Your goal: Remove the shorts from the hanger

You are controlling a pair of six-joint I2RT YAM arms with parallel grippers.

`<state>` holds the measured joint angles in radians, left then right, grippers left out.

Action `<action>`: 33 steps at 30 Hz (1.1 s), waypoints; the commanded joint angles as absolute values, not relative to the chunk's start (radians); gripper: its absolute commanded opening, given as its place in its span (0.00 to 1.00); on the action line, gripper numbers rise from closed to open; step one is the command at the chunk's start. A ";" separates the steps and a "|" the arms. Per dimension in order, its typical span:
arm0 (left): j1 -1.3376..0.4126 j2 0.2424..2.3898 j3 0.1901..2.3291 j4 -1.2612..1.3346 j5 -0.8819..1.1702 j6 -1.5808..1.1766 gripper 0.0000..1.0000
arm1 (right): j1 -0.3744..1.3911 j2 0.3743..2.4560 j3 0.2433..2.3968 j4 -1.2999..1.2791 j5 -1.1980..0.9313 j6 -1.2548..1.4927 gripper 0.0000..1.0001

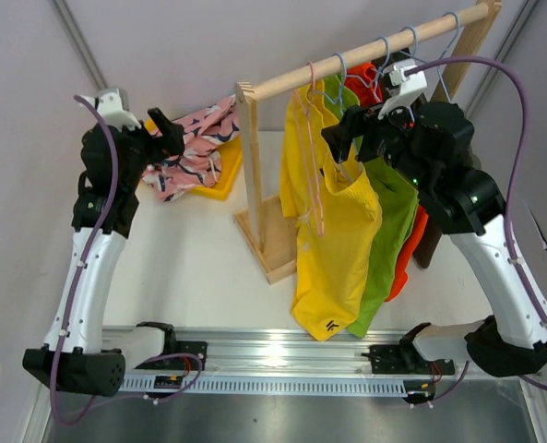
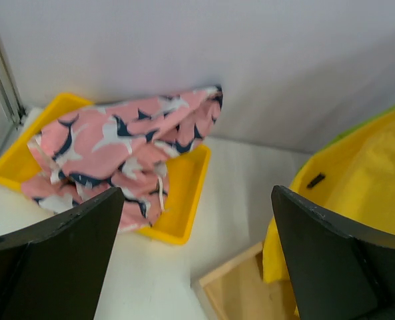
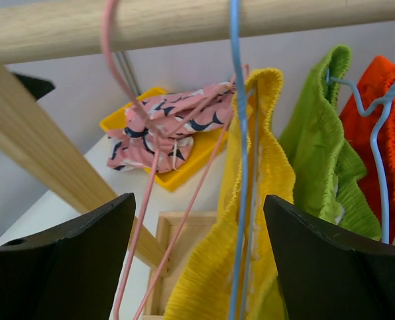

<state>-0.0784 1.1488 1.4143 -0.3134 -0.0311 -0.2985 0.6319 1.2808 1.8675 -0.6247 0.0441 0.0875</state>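
Yellow shorts (image 1: 333,240) hang lengthwise downward from a blue hanger (image 3: 236,133) on the wooden rail (image 1: 365,57), waistband directly ahead of the right pincer (image 1: 342,137), jaws spread either side, gripping nothing. Left pincer (image 1: 162,129), also released, sits well apart by the pink patterned shorts (image 1: 195,148) in the yellow tray (image 1: 222,180).

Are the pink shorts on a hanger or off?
Off. The pink shorts lie crumpled in the yellow tray on the table, apart from the wooden rail.
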 commanded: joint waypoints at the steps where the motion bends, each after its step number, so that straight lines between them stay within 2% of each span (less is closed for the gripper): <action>1: -0.089 1.051 1.315 -0.304 0.018 -0.301 0.99 | 0.609 1.304 1.893 -0.601 0.075 0.069 0.85; 7: -0.091 0.968 1.207 -0.310 0.034 -0.284 0.99 | 0.586 1.338 1.865 -0.568 0.057 0.089 0.73; 10: -0.091 0.942 1.177 -0.318 0.038 -0.281 0.99 | 0.583 1.344 1.832 -0.552 0.049 0.104 0.57; 11: -0.091 0.927 1.169 -0.318 0.041 -0.281 0.99 | 0.580 1.344 1.813 -0.548 0.051 0.107 0.43; 12: -0.091 0.917 1.155 -0.318 0.044 -0.281 0.99 | 0.580 1.342 1.806 -0.548 0.051 0.112 0.36; 14: -0.091 0.898 1.137 -0.319 0.046 -0.275 0.99 | 0.574 1.344 1.796 -0.551 0.052 0.115 0.25; 16: -0.091 0.887 1.129 -0.328 0.049 -0.270 0.99 | 0.569 1.344 1.793 -0.557 0.052 0.118 0.19; 17: -0.091 0.882 1.131 -0.342 0.054 -0.267 0.99 | 0.565 1.344 1.790 -0.557 0.048 0.120 0.08; 18: -0.091 0.874 1.132 -0.347 0.061 -0.265 0.99 | 0.563 1.342 1.784 -0.558 0.046 0.120 0.03; 19: -0.091 0.868 1.131 -0.351 0.089 -0.265 0.99 | 0.561 1.339 1.784 -0.558 0.048 0.121 0.00; 26: -0.184 0.793 1.184 -0.385 0.166 -0.242 0.99 | 0.554 1.312 1.845 -0.574 0.118 0.101 0.00; 33: -0.490 0.793 1.324 -0.417 0.172 -0.218 0.99 | 0.552 1.286 2.017 -0.646 0.176 0.089 0.00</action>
<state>-0.3843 0.7937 1.2461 -0.4202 0.1432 -0.2493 0.5560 1.3457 1.9087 -0.6937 0.1253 0.1040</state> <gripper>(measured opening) 0.993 0.038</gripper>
